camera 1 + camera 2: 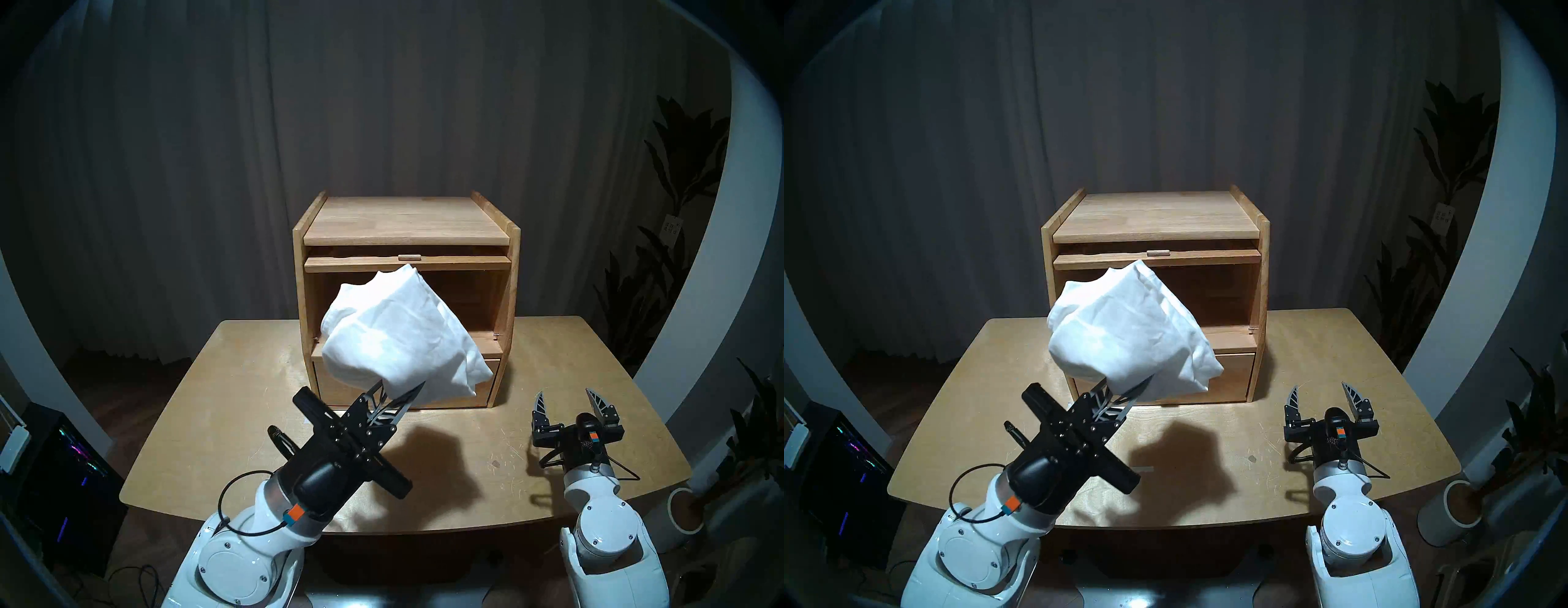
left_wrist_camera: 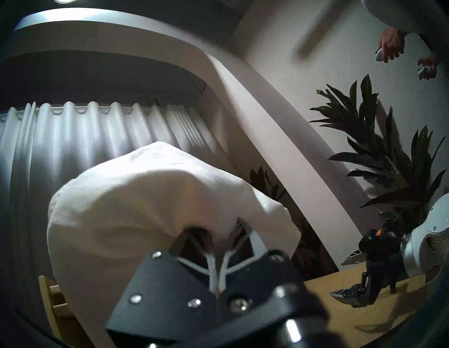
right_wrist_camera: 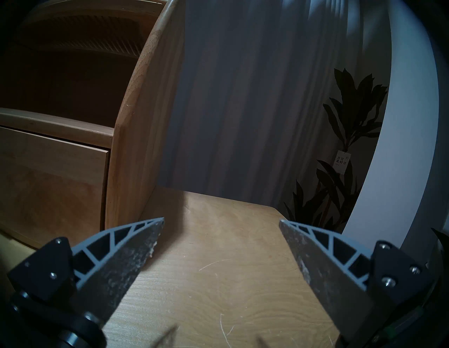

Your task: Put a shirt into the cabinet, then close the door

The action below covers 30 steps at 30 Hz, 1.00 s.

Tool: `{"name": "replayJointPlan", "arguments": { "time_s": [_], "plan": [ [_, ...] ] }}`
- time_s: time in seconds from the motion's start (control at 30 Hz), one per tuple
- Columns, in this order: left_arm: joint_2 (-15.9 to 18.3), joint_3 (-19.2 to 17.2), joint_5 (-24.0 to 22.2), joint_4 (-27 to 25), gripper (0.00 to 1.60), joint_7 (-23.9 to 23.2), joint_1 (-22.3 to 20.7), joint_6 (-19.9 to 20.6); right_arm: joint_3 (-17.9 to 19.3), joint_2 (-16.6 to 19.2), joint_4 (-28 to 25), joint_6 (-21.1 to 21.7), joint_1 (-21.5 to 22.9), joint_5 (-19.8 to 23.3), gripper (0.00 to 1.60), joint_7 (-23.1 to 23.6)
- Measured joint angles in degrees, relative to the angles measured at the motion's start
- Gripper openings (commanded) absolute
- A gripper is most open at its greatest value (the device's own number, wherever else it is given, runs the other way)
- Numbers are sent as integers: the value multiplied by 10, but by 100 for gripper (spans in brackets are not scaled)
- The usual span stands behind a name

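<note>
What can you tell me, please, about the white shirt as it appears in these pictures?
The shirt is plain white soft fabric, gathered into a rumpled bundle with folds. The left gripper is shut on its lower edge and holds it aloft, clear of the table, in front of the cabinet and its open compartment. Nothing else touches it.

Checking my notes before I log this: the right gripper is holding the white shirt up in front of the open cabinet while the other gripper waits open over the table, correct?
Not quite: the left gripper holds the shirt before the cabinet; the right gripper waits open. The head view shows it.
</note>
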Motion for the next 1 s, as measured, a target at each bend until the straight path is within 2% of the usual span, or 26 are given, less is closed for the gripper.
{"name": "replayJointPlan", "arguments": {
  "time_s": [0.33,0.67,1.0],
  "plan": [
    [-25,20,48,54,0,22,-57,84,0,0,1,0,1,0,160,0],
    [-43,24,73,67,0,50,-110,160,0,0,3,0,1,0,160,0],
    [-59,25,87,100,0,82,-165,270,0,0,5,0,2,0,160,0]
  ]
}}
